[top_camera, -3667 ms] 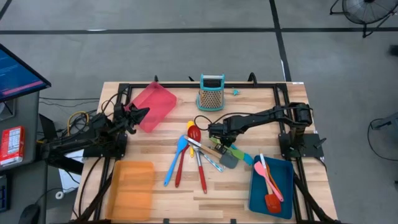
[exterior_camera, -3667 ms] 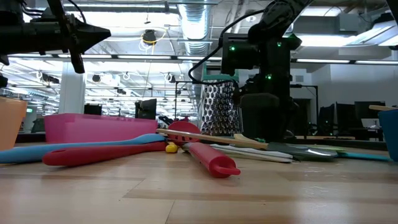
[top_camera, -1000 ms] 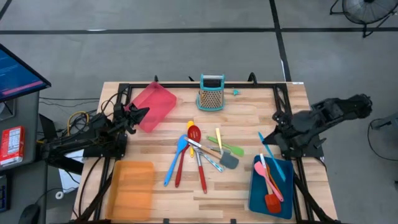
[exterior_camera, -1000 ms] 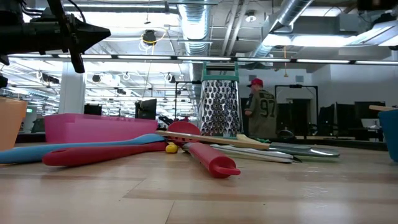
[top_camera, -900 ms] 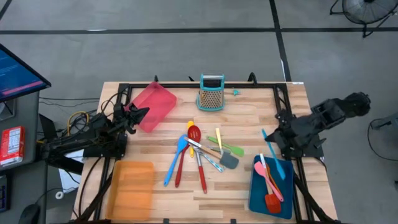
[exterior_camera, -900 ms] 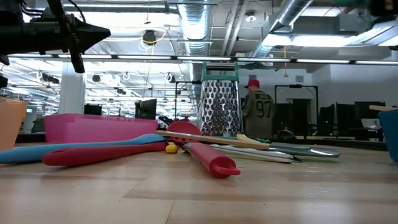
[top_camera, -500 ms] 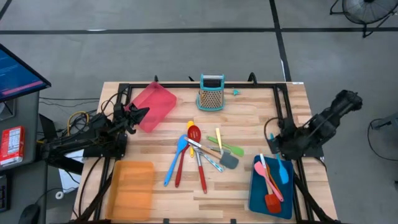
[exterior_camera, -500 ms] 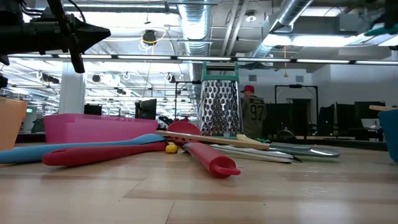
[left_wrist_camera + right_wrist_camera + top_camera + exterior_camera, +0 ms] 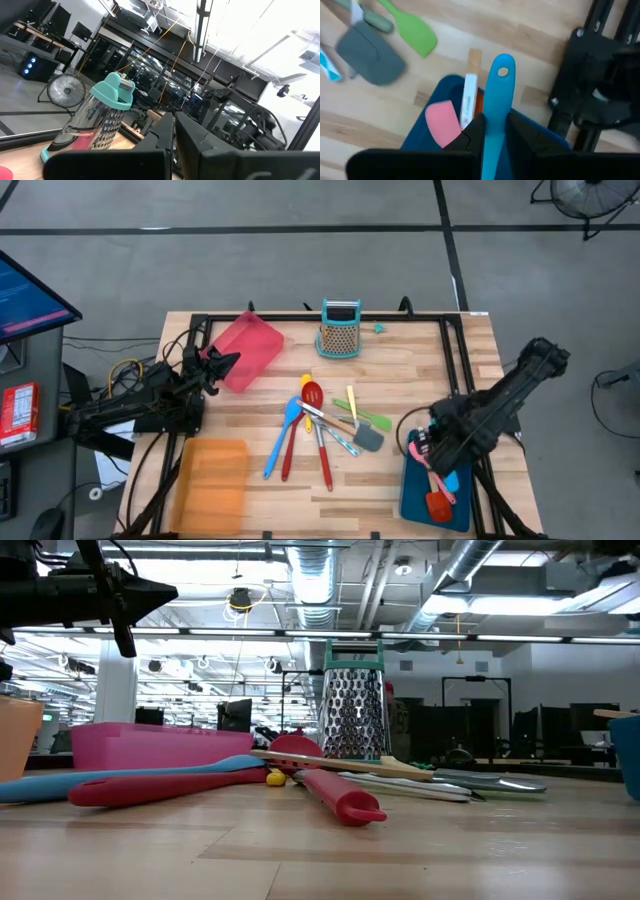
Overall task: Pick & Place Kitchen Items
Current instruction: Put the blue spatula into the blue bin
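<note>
On wooden table (image 9: 400, 380), utensil pile (image 9: 325, 425), industrial hall behind

The right arm reaches in from the right edge of the high view, angled down toward the lower right of the frame, where the right gripper (image 9: 437, 448) hovers with its fingers (image 9: 470, 135) clamped on a slim handle. The left arm lies folded at the left edge, the left gripper (image 9: 222, 363) pointing right, fingers close together.
</note>
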You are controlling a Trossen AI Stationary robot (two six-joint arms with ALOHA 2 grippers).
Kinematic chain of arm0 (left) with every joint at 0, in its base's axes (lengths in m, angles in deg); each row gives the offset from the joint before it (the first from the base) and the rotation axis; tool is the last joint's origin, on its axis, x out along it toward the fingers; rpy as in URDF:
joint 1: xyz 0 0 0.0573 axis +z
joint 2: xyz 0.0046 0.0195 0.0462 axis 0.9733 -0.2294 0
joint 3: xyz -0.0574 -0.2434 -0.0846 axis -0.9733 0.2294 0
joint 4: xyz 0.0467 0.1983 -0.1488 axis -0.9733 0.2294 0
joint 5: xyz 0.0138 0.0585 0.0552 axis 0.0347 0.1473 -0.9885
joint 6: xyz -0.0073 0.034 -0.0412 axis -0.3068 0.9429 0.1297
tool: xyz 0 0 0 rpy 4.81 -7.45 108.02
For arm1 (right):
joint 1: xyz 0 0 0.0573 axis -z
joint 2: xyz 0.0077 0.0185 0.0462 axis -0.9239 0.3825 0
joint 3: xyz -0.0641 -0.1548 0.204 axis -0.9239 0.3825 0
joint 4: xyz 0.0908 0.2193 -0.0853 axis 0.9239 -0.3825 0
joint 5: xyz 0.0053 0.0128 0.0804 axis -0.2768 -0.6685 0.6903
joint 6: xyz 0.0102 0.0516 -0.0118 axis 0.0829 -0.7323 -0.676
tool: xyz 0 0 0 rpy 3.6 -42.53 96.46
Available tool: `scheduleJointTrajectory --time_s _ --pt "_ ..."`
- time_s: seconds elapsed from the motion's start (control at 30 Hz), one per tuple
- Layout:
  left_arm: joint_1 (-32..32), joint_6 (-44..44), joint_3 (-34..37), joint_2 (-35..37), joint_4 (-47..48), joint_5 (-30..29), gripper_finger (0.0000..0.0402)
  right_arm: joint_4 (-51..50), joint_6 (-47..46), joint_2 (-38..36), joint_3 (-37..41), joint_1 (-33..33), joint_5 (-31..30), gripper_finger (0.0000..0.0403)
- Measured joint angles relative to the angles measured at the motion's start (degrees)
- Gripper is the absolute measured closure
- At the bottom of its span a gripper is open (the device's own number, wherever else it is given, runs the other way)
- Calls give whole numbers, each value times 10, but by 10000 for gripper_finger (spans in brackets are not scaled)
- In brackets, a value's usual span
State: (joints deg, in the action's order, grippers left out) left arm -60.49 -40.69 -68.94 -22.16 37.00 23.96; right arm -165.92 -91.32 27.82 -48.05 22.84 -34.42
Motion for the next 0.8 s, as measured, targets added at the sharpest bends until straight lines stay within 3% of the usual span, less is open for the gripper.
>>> scheduleJointTrajectory --time_s 0.43,0.8 --pt "0 0 0 0 -1 0 399 104 -67 89 0 -62 2 351" --pt "0 0 0 0 -3 0 399 106 -61 133 0 -70 2 351"
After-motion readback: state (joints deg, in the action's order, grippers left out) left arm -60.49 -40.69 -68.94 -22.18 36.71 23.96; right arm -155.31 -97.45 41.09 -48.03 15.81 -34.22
